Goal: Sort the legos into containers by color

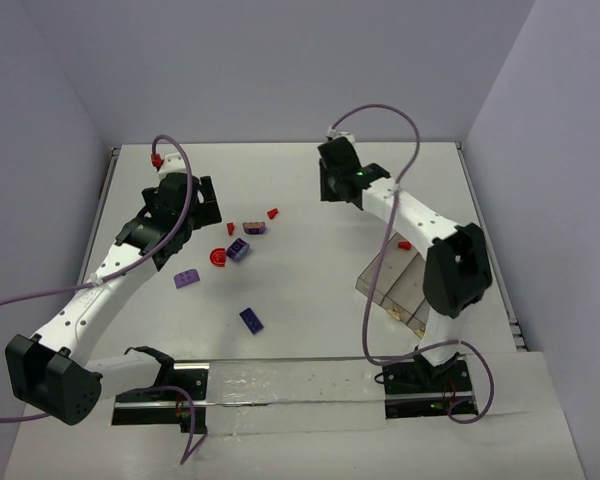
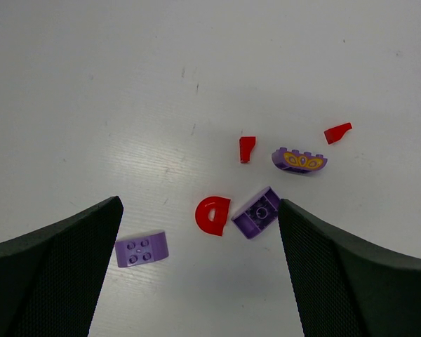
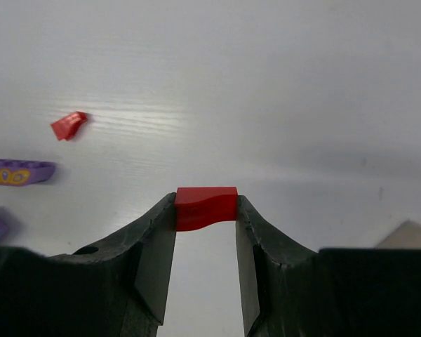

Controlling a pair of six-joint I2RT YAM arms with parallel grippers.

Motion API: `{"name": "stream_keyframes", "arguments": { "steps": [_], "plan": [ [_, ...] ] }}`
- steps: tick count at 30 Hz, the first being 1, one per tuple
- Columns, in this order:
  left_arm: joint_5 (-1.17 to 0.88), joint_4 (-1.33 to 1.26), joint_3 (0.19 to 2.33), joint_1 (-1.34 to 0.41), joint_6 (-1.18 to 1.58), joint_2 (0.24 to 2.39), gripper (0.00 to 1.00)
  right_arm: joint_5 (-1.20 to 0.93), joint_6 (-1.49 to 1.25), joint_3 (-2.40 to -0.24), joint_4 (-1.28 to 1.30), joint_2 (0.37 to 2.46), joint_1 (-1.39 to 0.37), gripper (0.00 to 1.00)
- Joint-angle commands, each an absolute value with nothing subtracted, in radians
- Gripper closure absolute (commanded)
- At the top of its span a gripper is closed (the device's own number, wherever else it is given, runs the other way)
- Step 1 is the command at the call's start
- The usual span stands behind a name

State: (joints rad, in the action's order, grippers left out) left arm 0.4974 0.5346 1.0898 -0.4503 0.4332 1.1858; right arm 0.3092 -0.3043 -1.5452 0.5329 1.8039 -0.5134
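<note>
R gripper (image 3: 206, 219) nearly closed, tips pinching small red brick (image 3: 206, 207); loose red wedge (image 3: 69, 126) ahead-left of it; tray (image 1: 388, 290) well behind it. L gripper (image 2: 200, 210) spread wide, holding nothing; red half-disc (image 2: 212, 215) & purple brick (image 2: 256, 213) lie side by side btwn its fingers, lilac brick (image 2: 142, 248) just inside left finger.

Top cam sits high behind the arm bases, looking down over the whole table (image 1: 320, 300). Left wrist cam hangs fairly high over the left-centre and faces almost straight down, with its own fingers (image 2: 56, 274) in the bottom corners. Right wrist cam is much lower and closer; its fingers, pinching a red brick (image 3: 205, 208), fill the bottom edge. All three catch the printed purple arch brick (image 2: 299, 160) and the red wedge (image 2: 337, 133) near it.
</note>
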Motion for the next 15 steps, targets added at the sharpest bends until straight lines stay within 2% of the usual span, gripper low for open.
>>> {"name": "stream_keyframes", "arguments": {
  "steps": [1,3,7,15],
  "plan": [
    [0.488,0.498,1.086,-0.456,0.426,1.175,0.01,0.3,-0.372,-1.295,0.456,1.616,-0.41,0.66],
    [0.474,0.484,1.08,-0.457,0.422,1.178,0.01,0.271,-0.399,-1.16,0.426,1.508,-0.335,0.66],
    [0.463,0.485,1.088,-0.459,0.425,1.199,0.01,0.268,-0.405,-1.022,0.416,1.381,-0.243,0.66],
    [0.439,0.472,1.091,-0.462,0.433,1.193,0.01,0.312,-0.39,-0.899,0.43,1.309,-0.163,0.65]
  ]
}}
